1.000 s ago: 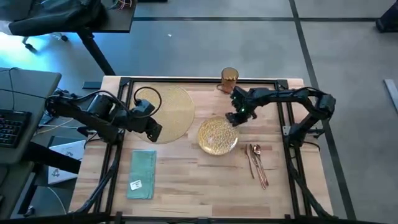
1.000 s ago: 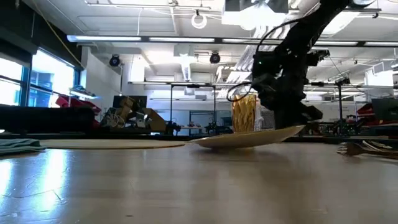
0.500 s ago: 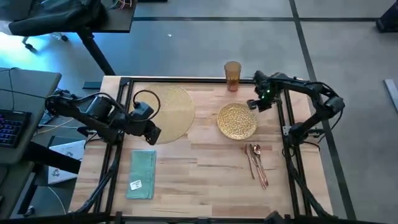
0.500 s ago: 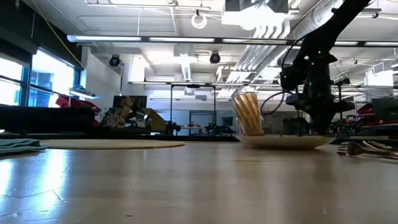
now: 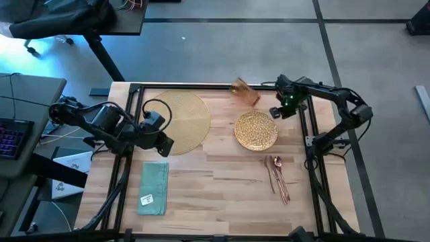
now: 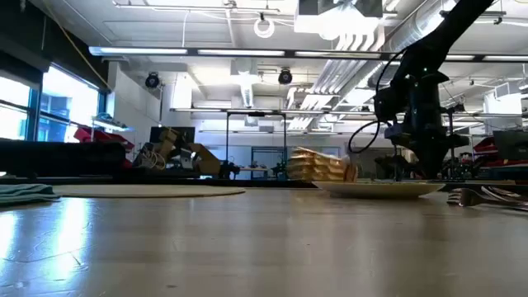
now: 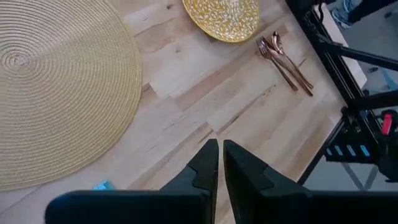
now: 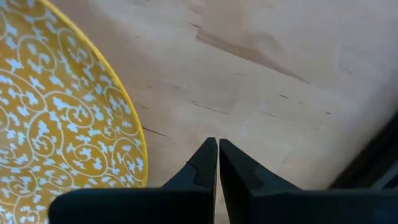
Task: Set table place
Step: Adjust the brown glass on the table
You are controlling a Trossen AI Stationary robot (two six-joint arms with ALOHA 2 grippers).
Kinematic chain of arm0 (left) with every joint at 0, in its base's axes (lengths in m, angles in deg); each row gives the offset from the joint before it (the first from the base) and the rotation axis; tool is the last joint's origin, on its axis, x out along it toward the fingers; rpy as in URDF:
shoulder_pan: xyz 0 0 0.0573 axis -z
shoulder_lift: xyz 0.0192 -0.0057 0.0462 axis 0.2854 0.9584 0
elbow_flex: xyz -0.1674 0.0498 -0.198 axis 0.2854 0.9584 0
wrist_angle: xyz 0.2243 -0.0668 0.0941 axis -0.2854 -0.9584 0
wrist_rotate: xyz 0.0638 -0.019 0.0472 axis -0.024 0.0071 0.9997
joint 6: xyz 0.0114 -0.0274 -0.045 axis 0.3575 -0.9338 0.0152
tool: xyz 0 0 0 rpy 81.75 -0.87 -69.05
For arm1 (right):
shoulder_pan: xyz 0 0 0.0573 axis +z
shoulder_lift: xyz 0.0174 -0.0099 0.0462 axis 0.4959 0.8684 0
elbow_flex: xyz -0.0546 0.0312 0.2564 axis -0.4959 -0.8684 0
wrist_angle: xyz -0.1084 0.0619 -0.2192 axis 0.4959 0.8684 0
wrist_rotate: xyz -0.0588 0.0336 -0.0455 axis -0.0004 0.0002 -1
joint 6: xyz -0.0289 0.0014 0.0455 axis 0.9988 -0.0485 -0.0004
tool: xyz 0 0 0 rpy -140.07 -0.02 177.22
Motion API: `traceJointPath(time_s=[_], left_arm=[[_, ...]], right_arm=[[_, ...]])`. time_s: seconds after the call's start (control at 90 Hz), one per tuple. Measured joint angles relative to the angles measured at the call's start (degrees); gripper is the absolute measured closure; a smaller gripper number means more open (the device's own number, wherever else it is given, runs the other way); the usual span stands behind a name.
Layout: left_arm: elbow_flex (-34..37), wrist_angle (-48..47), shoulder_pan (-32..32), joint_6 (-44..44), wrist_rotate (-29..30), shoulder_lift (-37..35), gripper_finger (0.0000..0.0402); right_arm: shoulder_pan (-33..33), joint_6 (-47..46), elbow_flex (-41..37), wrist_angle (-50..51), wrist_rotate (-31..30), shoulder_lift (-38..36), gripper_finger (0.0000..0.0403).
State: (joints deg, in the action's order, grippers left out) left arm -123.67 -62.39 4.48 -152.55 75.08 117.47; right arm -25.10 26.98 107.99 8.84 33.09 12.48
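Observation:
A glittery gold plate (image 5: 256, 130) lies flat on the wooden table (image 5: 201, 202), right of the round pale-gold placemat (image 5: 178, 119). The amber cup (image 5: 245, 91) lies on its side at the far edge, seen in the low view behind the plate (image 6: 375, 188) as the cup (image 6: 322, 165). A teal napkin (image 5: 153, 188) lies near left. Fork, spoon and knife (image 5: 277, 176) lie near right. My right gripper (image 5: 275, 113) hovers shut just beyond the plate's rim (image 8: 134, 149), touching nothing. My left gripper (image 5: 163, 142) is shut over the placemat's near edge.
A black rail frame (image 5: 309, 134) runs around the table top. A grey desk with a keyboard (image 5: 10, 134) stands to the left. Bare wood lies between the napkin and the cutlery (image 7: 286, 56).
My right gripper has gone toward the table's far right corner. The plate, tilted and nearer the middle a second ago, has slid right with it and now lies flat. The cup, upright half a second ago, has tipped over onto its side.

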Motion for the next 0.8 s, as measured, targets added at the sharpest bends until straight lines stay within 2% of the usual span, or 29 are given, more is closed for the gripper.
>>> traceJointPath(time_s=[0.256,0.422,0.5,0.589,0.689,0.8], left_arm=[[0.00,0.01,0.00,-0.02,0.65,0.00,0.0392],[0.00,0.02,-0.51,-0.90,2.34,0.49,0.0392],[0.00,0.06,-2.70,2.87,4.97,1.72,0.0386],[0.00,0.32,-8.16,10.81,6.15,4.06,0.0371],[0.02,6.56,-17.39,23.92,0.85,7.76,0.0342],[0.02,18.46,-27.75,37.44,-11.34,13.85,0.0298]], right_arm=[[2.40,2.99,0.36,-2.26,-1.63,-2.87,0.0403],[5.13,6.46,4.41,-2.86,-1.67,-6.33,0.0403],[6.77,7.44,7.49,-2.43,-1.65,-7.60,0.0403],[9.17,6.34,11.33,-0.86,-1.50,-9.36,0.0402],[12.72,3.60,15.25,0.92,-1.31,-12.50,0.0402],[17.93,-1.72,17.71,2.96,-1.15,-17.58,0.0402]])
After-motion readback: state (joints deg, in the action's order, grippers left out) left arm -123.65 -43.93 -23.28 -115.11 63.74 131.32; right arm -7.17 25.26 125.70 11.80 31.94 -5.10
